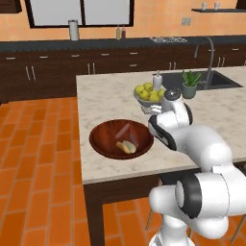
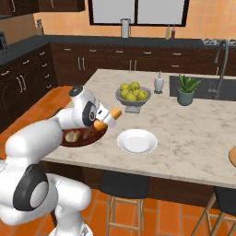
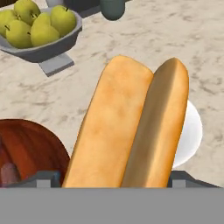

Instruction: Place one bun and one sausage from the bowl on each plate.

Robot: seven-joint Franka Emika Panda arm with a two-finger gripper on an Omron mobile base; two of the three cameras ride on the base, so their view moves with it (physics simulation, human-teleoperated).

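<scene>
My gripper (image 2: 107, 118) is shut on a golden-orange bun (image 3: 127, 127) and holds it in the air between the wooden bowl (image 1: 103, 139) and the white plate (image 2: 137, 141). In the hand view the bun runs lengthwise away from the fingers, hiding the white plate's (image 3: 193, 131) left part. Another bun (image 1: 126, 147) and a sausage (image 1: 125, 129) lie in the bowl. The tan plate (image 2: 233, 156) sits at the counter's far right edge.
A grey footed fruit bowl (image 2: 132, 94) with yellow-green fruit stands behind the white plate. A soap bottle (image 2: 159, 83), a potted plant (image 2: 186, 90) and the sink (image 1: 218, 79) lie farther back. Stools (image 2: 122, 184) stand under the counter's near edge.
</scene>
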